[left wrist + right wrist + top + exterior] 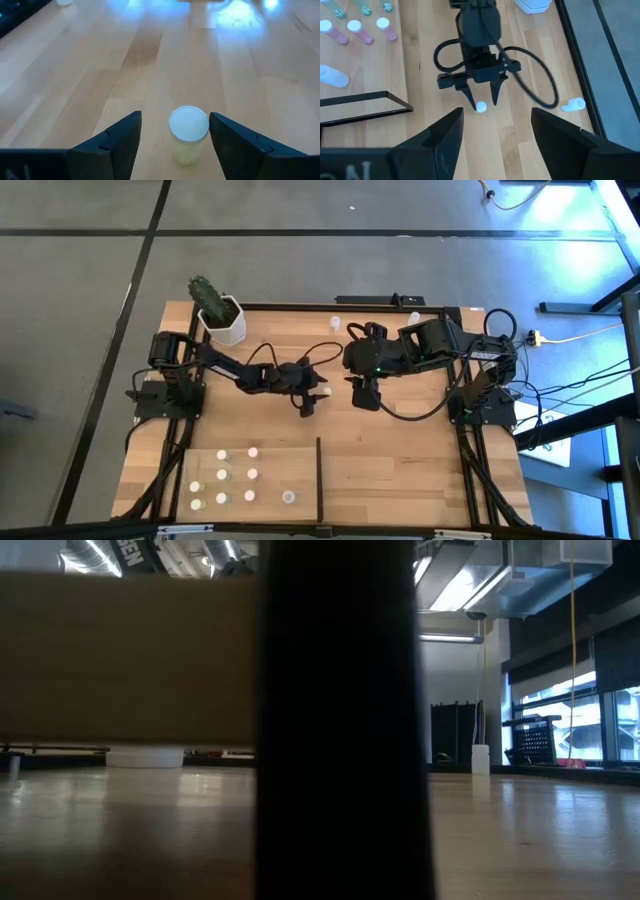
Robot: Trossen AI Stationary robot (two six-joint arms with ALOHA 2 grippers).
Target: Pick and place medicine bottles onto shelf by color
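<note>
One small medicine bottle [188, 131] with a round white cap and a pale yellowish body stands upright on the tabletop at mid-table. My left gripper [175, 116] is open, low over the table, with one finger on either side of this bottle; one finger stands very close to the cap. The right wrist view shows the same bottle [481, 106] between those fingers. My right gripper [496, 114] hangs open, well above the table, just right of the left gripper [312, 398]. The shelf [290, 470] at the near left bears several capped bottles, pink [360, 30] and green [365, 7].
A thin black divider [318, 475] edges the shelf's right side and fills the middle of the low view [340, 720]. A white pot with a cactus [222, 318] stands at the far left. Loose bottles stand near the far edge [336, 323] [574, 104].
</note>
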